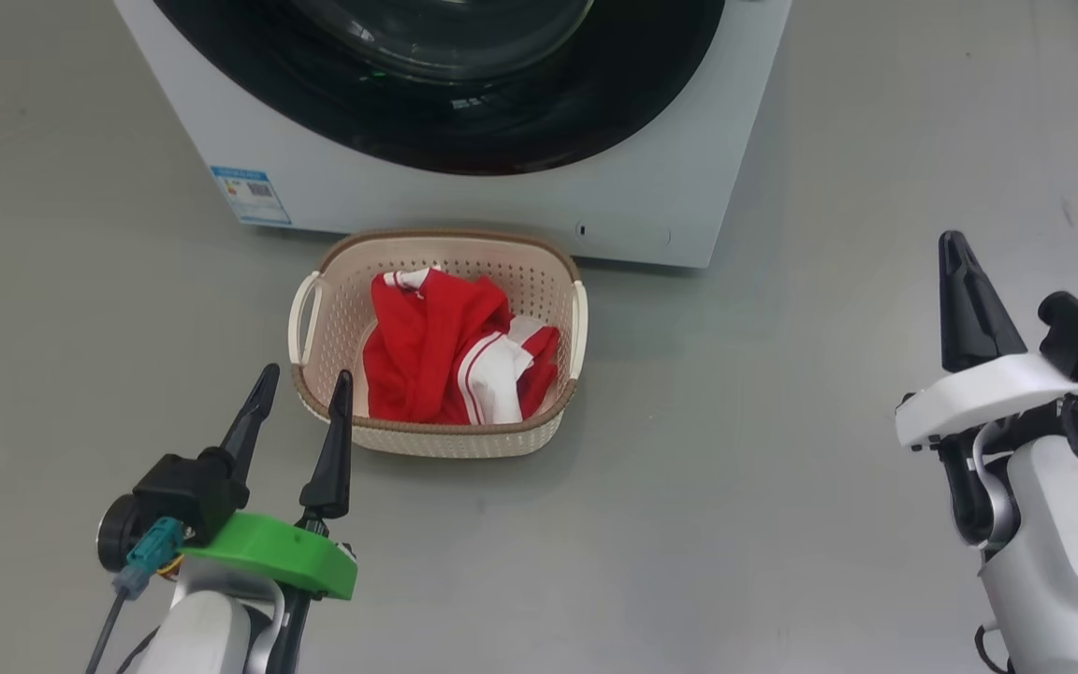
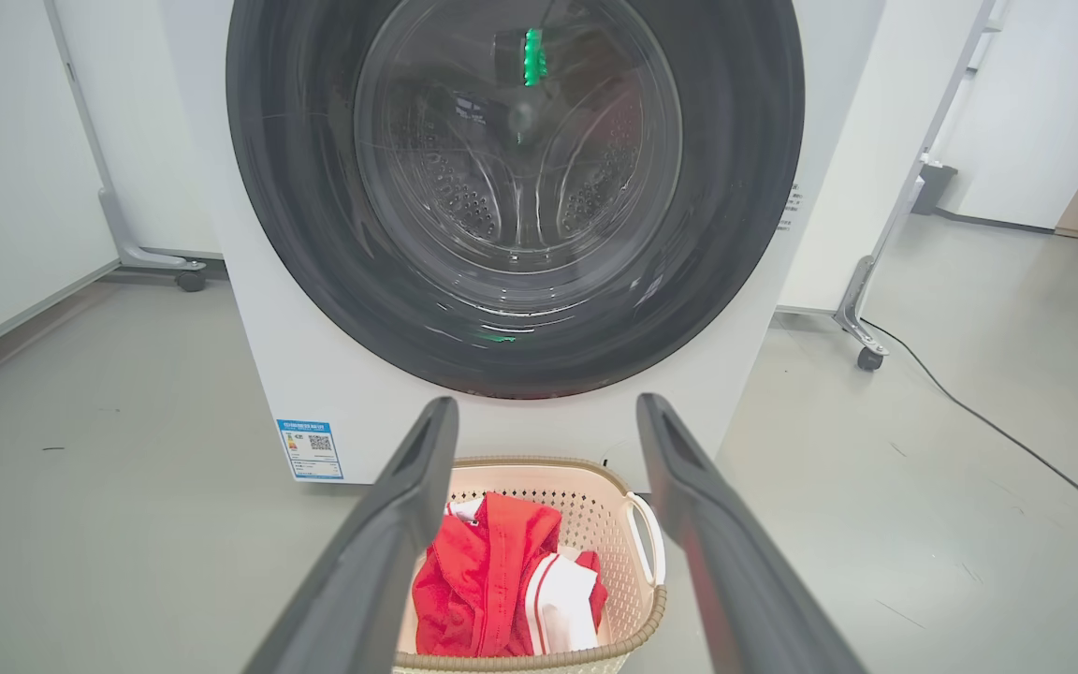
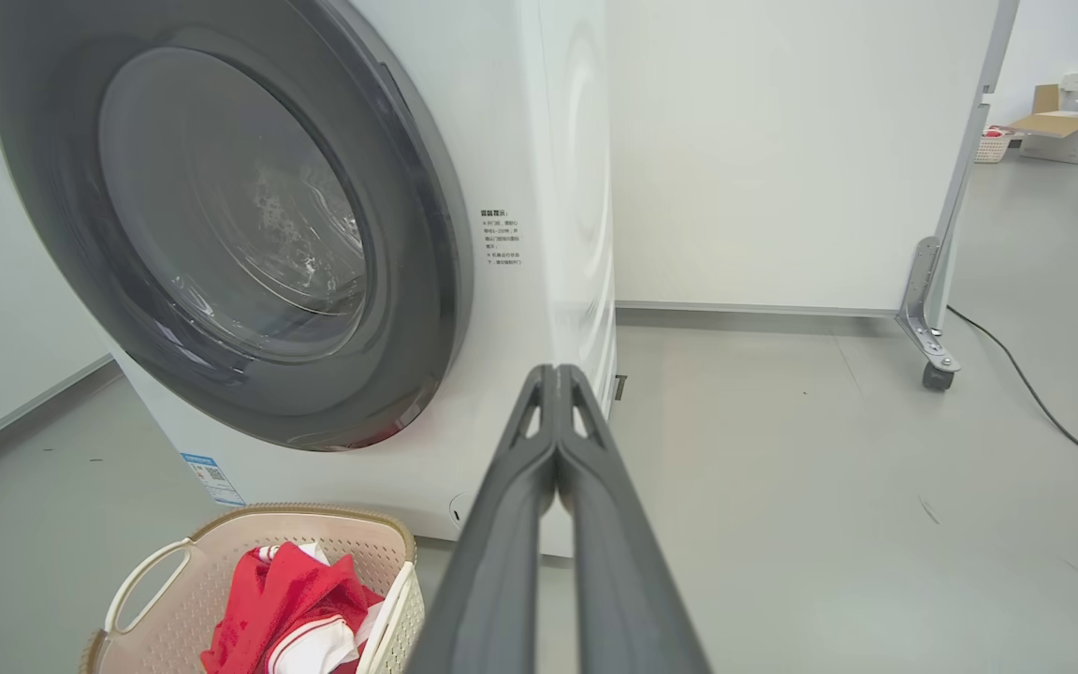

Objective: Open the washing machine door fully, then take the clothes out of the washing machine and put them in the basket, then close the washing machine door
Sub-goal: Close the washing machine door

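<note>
- The washing machine door [image 2: 516, 187] is seen lying flush against the front of the washing machine [image 1: 502, 201]. The steel drum is visible through the glass, and no red fabric is noted inside.
- The clothes [image 1: 427, 346] are found bunched in the basket [image 1: 436, 245], red with white stripes showing.
- The basket is set on the floor [image 1: 735, 468] just in front of the machine, directly below the door. This spot is judged to be chosen so that garments need only a short drop from the opening.
- The left pincer [image 1: 306, 373] is released: its fingers are spread and nothing is held between them. It is held low, just beside the basket's near left corner, and is pointed at the door.
- The right pincer [image 1: 951, 239] is clenched on nothing, its fingers pressed together. It is held well apart from the basket, off to the right, and is aimed past the machine's right edge.
- Judgement: emptying and closing both appear done, and nothing is left to be grasped. Both arms are judged to be held clear of door and basket for that reason.
</note>
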